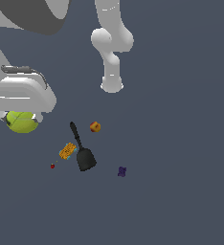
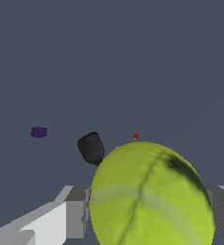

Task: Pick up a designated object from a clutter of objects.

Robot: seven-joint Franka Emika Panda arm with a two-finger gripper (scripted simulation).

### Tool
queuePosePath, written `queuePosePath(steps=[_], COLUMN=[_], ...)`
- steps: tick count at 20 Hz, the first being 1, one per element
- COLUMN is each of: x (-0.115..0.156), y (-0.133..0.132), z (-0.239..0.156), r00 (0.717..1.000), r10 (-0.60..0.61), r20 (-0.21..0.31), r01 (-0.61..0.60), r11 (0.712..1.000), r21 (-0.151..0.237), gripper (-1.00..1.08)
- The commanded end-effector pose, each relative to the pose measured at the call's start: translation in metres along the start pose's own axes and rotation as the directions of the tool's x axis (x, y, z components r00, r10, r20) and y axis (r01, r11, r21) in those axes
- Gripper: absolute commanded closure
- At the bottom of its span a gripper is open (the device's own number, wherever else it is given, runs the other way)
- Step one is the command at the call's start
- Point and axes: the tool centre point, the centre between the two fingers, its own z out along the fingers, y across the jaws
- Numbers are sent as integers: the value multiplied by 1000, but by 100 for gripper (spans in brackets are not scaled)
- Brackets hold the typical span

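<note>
The yellow-green ball (image 1: 22, 122) with a dark mark sits between my gripper's (image 1: 19, 116) fingers at the exterior view's left, held above the floor. In the wrist view the ball (image 2: 152, 196) fills the lower frame, with a grey finger (image 2: 74, 213) on each side of it. The gripper is shut on it. The rest of the clutter lies below: a black spatula (image 1: 83, 150), an orange-red ball (image 1: 95, 127), an orange textured block (image 1: 67, 150), a tiny red bit (image 1: 52, 166) and a small purple piece (image 1: 122, 172).
The arm's white links and base (image 1: 111, 52) stand at the back of the exterior view. The wrist view shows the spatula blade (image 2: 91, 147), the red bit (image 2: 136, 136) and the purple piece (image 2: 39, 132) on the dark grey floor.
</note>
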Motion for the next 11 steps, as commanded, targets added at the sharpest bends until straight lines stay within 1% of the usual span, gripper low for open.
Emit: queuePosePath(steps=[1,11], x=[4,9], y=[5,12], z=[-5,-11], r00=[1000,1000], r10=[-1,0], r20=[-2,-2], r01=[1,0], r11=[1000,1000], r21=[0,0], gripper=[108,108])
